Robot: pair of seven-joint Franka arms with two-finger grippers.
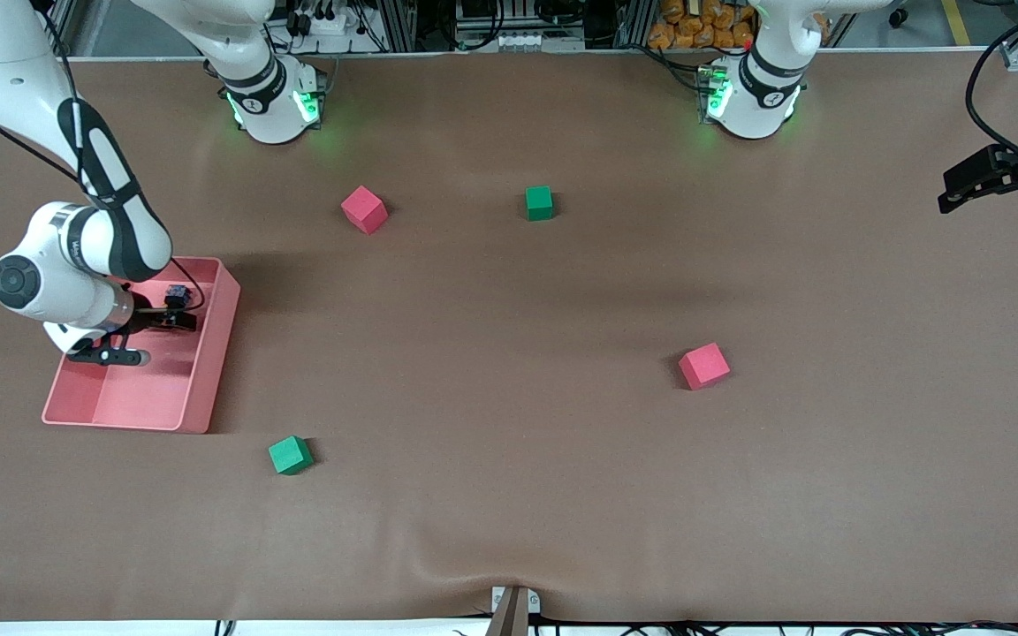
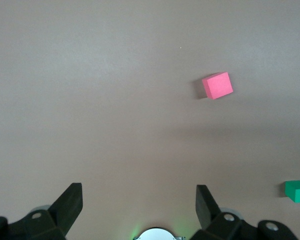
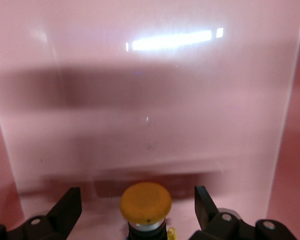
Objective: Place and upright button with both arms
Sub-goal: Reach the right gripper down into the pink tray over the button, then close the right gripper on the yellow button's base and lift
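The button (image 3: 146, 201) sits in the pink bin (image 1: 208, 353), its round orange cap facing the right wrist camera and its black body below. My right gripper (image 3: 137, 205) is open, one finger on each side of the button, apart from it. In the front view the right gripper (image 1: 151, 340) hangs low inside the bin, and only the button's cap is hidden there. My left gripper (image 1: 951, 190) is open and empty, up in the air over the left arm's end of the table. The left wrist view shows its fingers (image 2: 70, 200) spread over bare table.
Two red cubes (image 1: 364, 209) (image 1: 703, 366) and two green cubes (image 1: 539, 202) (image 1: 290, 455) lie spread on the brown table. One red cube (image 2: 217, 85) and one green cube (image 2: 296, 191) show in the left wrist view. The bin's walls (image 3: 290, 100) stand around the right gripper.
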